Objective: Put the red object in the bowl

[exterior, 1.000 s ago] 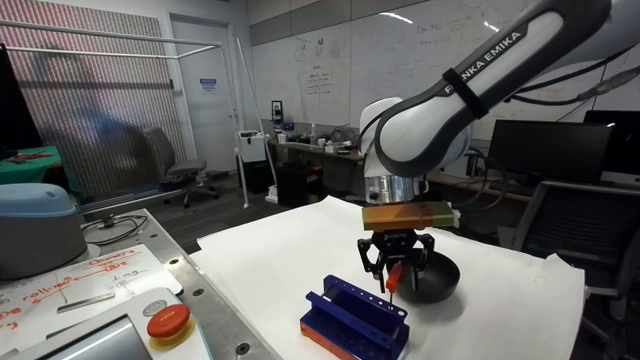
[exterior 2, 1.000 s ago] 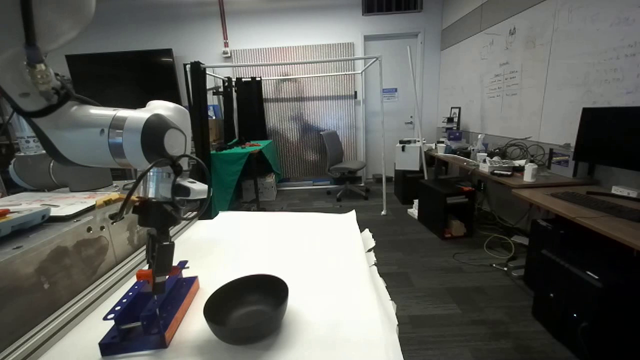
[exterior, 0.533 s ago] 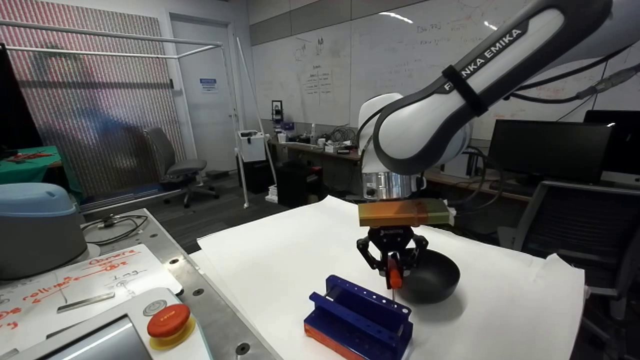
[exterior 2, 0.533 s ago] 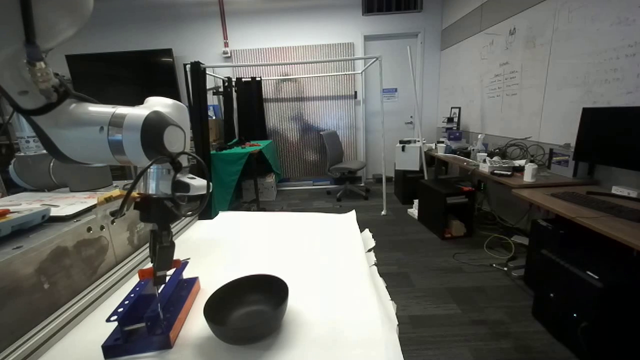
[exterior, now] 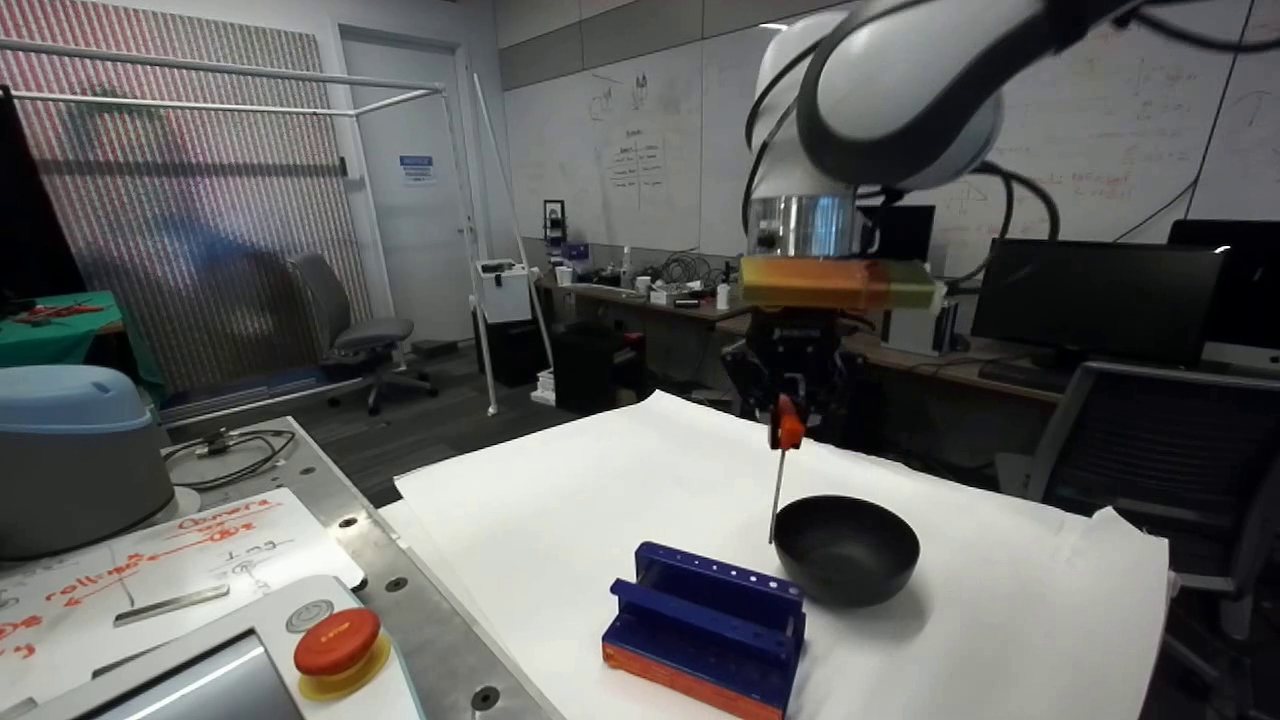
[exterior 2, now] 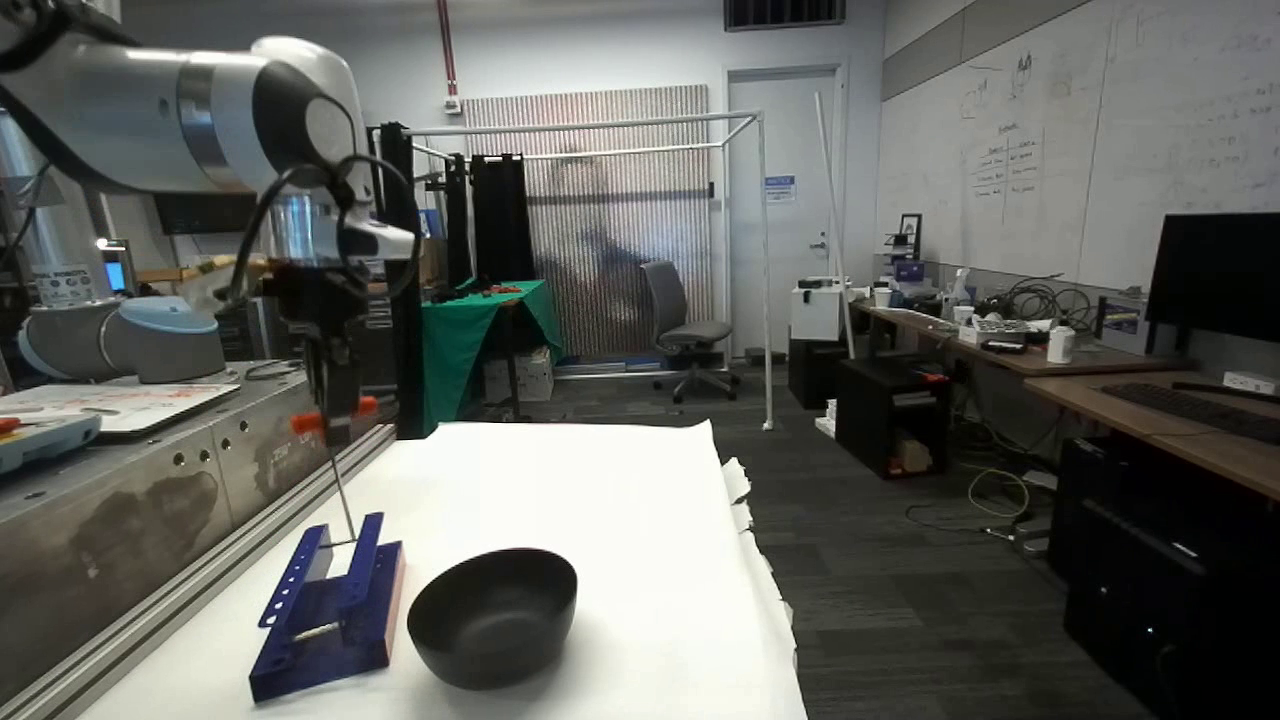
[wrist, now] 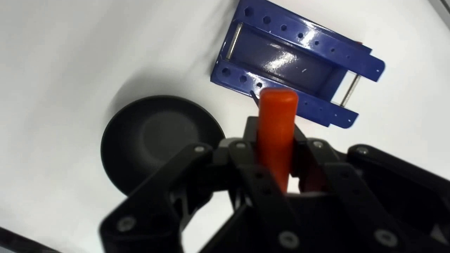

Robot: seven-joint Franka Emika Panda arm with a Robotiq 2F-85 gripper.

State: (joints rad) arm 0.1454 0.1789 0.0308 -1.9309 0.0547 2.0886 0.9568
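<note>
The red object is a red-orange handle (exterior: 790, 428) with a thin metal shaft (exterior: 776, 497) pointing down. My gripper (wrist: 275, 137) is shut on it, with the handle squeezed between both fingers in the wrist view. In an exterior view the handle (exterior 2: 308, 423) sticks out on both sides of my fingers, well above the table, and the shaft leans slightly. The black bowl (exterior: 848, 552) rests on the white table, below the gripper and off to one side. Its inside (wrist: 165, 135) shows nothing in it in the wrist view.
A blue rack (exterior: 700, 640) with rows of holes stands beside the bowl, close under the shaft's tip in the exterior views. White paper (exterior 2: 560, 480) covers the table. A metal bench (exterior 2: 130, 490) runs along one side. A grey chair (exterior: 1150, 480) stands behind the table.
My fingers have closed on the red handle and risen with it, drawing its shaft up out of the blue rack. The rack has shifted and turned a little; the bowl has stayed put.
</note>
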